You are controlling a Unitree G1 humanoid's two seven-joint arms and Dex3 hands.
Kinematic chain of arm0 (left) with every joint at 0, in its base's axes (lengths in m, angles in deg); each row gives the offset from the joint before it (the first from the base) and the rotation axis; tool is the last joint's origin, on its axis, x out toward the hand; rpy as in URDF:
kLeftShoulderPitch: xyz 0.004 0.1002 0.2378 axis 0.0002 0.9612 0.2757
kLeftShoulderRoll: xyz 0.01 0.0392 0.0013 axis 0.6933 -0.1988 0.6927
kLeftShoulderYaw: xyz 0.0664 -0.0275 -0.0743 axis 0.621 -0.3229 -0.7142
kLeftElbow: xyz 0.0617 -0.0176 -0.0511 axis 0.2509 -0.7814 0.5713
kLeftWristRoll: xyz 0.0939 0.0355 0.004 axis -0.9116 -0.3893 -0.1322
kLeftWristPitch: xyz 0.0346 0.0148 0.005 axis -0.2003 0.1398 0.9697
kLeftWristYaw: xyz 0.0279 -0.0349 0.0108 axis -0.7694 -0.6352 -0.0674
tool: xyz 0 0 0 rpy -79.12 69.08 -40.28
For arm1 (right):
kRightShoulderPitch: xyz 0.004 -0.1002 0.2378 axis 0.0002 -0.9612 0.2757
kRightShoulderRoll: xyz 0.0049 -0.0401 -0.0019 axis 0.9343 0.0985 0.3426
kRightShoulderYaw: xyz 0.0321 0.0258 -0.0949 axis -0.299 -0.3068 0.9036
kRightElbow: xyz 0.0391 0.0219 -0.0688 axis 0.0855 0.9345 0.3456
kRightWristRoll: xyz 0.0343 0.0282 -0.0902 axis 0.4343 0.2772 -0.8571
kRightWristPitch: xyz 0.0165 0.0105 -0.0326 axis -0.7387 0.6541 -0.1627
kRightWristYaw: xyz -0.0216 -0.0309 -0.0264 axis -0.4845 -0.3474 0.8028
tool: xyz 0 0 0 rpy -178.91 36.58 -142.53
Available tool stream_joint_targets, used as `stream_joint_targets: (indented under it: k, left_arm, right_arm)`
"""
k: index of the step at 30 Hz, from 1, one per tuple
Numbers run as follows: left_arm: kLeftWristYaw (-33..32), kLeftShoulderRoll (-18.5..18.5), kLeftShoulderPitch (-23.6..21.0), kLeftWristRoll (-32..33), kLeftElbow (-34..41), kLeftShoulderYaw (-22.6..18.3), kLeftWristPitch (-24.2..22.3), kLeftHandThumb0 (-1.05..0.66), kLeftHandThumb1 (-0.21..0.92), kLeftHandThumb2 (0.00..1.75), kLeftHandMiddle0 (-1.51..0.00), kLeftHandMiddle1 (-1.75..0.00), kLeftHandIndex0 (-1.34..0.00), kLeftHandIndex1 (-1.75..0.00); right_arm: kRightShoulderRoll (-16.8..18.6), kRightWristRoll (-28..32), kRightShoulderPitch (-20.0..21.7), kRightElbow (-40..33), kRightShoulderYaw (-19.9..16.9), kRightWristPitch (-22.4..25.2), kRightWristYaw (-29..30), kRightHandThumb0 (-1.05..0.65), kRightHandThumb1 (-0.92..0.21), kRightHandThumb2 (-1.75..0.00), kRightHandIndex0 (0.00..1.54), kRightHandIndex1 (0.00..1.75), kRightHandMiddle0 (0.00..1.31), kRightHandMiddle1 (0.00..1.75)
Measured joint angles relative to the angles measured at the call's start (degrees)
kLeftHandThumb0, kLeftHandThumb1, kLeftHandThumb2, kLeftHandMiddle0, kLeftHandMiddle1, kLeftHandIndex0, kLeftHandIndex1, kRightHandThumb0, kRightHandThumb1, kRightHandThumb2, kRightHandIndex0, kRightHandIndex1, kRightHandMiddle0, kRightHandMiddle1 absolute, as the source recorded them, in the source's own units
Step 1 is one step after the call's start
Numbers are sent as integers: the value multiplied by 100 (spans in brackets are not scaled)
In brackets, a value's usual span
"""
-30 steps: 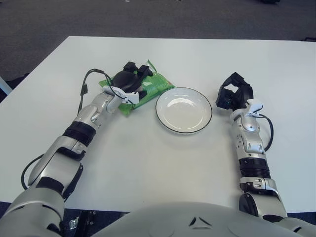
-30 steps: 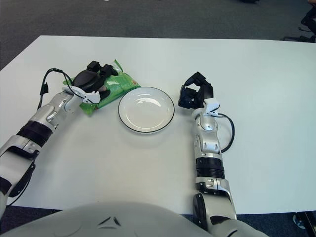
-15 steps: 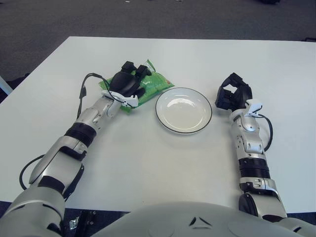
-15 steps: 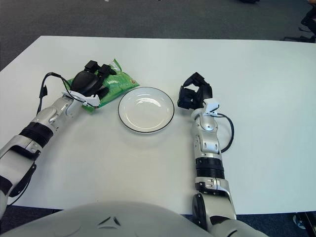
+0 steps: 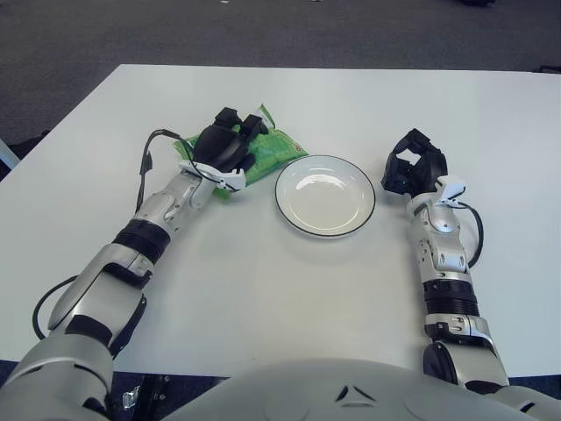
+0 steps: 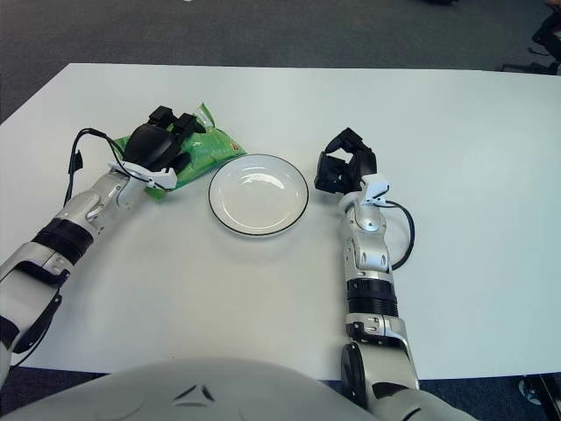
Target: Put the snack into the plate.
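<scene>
A green snack bag [image 5: 273, 150] lies on the white table just left of the plate. My left hand [image 5: 224, 147] sits on top of the bag, its black fingers curled over it and hiding most of the bag's left half. The white plate with a dark rim [image 5: 325, 195] stands mid-table, with nothing in it. My right hand [image 5: 412, 169] shows just right of the plate, its fingers curled and holding nothing.
The white table [image 5: 289, 281] runs wide toward me and to the far right. A black cable [image 5: 149, 158] loops off my left wrist. Dark carpet lies beyond the table's far edge.
My left hand has drawn its fingers tighter over the snack bag, which bunched up slightly. The plate has edged a touch to the left. The right hand has barely moved.
</scene>
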Motion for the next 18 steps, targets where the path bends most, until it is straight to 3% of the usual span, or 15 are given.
stream_joint_targets:
  k: [13,18]
  left_arm:
    - [1271,377,816,243,1937,-746,-752,57,9,159,-79,-175,-101,-175]
    - [1695,359,914,236,2457,-881,-1033,57,9,160,-80,-175,-102,-175]
  right_arm:
    - [-8,18,22,92,-17,-1,-26,-51,-25,-140,130,175,67,175]
    - [-48,26,10,110,-31,-1,-68,-51,-25,-140,131,175,67,175]
